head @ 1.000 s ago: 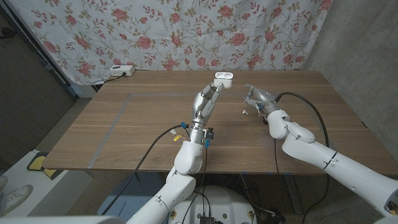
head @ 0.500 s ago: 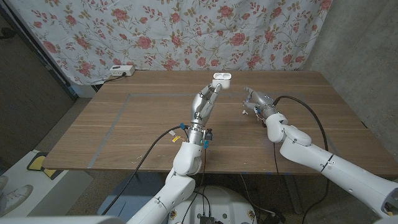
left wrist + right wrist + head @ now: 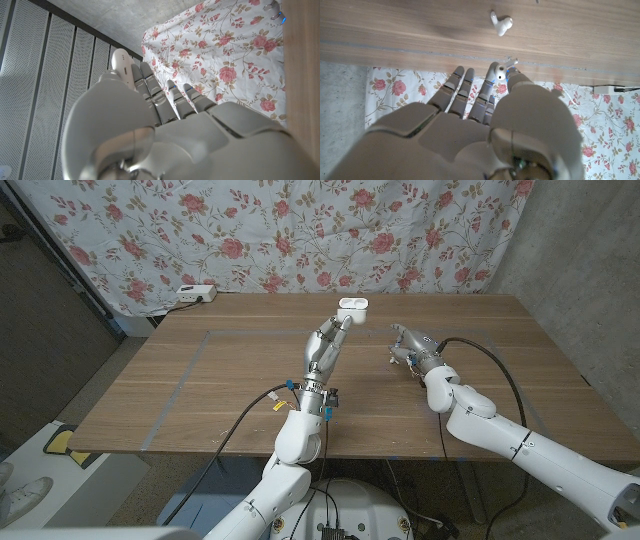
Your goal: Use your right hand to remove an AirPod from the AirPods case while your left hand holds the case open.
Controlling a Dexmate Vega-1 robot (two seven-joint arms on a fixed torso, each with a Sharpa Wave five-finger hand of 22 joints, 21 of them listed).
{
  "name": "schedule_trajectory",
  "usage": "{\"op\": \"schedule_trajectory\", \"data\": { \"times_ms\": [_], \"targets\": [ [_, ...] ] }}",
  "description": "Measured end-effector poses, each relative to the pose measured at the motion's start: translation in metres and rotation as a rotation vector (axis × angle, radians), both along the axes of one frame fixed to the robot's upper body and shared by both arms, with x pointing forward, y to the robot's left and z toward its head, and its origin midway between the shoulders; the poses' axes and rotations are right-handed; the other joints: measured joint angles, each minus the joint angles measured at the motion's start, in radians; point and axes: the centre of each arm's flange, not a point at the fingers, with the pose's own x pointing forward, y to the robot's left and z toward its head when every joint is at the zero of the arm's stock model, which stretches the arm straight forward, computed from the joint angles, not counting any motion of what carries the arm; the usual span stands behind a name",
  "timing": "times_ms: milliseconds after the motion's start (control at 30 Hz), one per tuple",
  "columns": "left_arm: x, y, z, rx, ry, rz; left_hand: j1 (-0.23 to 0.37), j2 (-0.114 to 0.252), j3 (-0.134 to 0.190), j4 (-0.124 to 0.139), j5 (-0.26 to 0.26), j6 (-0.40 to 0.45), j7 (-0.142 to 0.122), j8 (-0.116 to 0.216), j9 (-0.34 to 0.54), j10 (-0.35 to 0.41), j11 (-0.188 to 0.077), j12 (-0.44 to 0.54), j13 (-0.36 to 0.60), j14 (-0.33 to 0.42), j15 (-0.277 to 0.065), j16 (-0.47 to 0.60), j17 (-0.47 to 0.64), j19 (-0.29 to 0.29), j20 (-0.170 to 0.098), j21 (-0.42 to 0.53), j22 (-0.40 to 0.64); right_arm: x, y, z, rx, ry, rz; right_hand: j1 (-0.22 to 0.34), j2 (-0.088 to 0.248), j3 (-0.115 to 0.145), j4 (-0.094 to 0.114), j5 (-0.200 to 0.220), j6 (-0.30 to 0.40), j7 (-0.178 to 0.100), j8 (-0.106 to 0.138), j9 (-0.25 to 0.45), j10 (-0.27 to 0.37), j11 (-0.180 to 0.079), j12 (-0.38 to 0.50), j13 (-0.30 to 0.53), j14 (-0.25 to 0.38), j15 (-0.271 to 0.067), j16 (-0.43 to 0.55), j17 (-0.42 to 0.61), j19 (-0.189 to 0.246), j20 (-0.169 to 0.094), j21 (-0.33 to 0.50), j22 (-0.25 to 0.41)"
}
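1. AirPods case point(image 3: 353, 305) sits lifted above the bench point(image 3: 200, 380), pinched at the left hand's point(image 3: 325, 345) fingertips, lid open for access.
2. Right hand point(image 3: 410, 345) hovers nearby, fingers apart, holding nothing; one AirPod point(image 3: 501, 23) lies on the bench.

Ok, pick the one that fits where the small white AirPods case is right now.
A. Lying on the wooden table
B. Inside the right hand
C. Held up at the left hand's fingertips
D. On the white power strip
C: in the head view the small white AirPods case sits at the tips of the raised left hand, above the wooden table.
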Motion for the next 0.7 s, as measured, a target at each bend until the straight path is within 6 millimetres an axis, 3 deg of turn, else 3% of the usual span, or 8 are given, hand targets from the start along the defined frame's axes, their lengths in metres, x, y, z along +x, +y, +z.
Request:
{"op": "schedule_trajectory", "data": {
  "times_ms": [300,600,700],
  "targets": [
    [-0.006,0.006,-0.003,-0.005,-0.002,0.008,0.0,0.0,0.0,0.0,0.0,0.0,0.0,0.0,0.0,0.0,0.0,0.0,0.0,0.0,0.0,0.0,0.0,0.0,0.0,0.0,0.0,0.001,-0.001,-0.008,0.005,0.003,-0.017,-0.005,-0.005,-0.005,-0.005,0.0,0.0,0.0,-0.007,0.0,0.004,-0.004,0.0,-0.014,-0.002,0.002,-0.014,-0.009,-0.005,0.006,0.0,0.0],
    [-0.013,0.012,-0.009,-0.014,0.006,0.007,0.0,0.0,0.0,0.0,0.0,0.0,0.0,0.0,0.0,0.0,0.0,-0.004,0.0,0.0,0.0,0.0,0.0,0.0,0.0,0.0,0.0,-0.004,-0.006,-0.015,0.007,0.0,-0.035,-0.021,-0.018,-0.023,0.001,0.0,-0.012,0.011,-0.013,0.0,-0.004,-0.017,-0.022,-0.04,-0.016,0.002,-0.028,-0.016,0.0,0.011,0.0,-0.003],
    [-0.015,0.014,-0.01,-0.018,0.006,0.009,0.0,0.0,0.0,0.0,0.0,0.0,0.0,0.0,0.0,0.0,0.0,-0.004,0.005,0.0,0.0,0.0,0.0,0.0,0.0,0.0,0.0,-0.005,-0.008,-0.015,0.012,-0.002,-0.042,-0.032,-0.02,-0.027,0.006,0.0,-0.015,0.015,-0.015,0.0,-0.022,-0.011,-0.033,-0.052,-0.019,0.003,-0.032,-0.017,0.006,0.016,0.0,-0.003]
  ]
}}
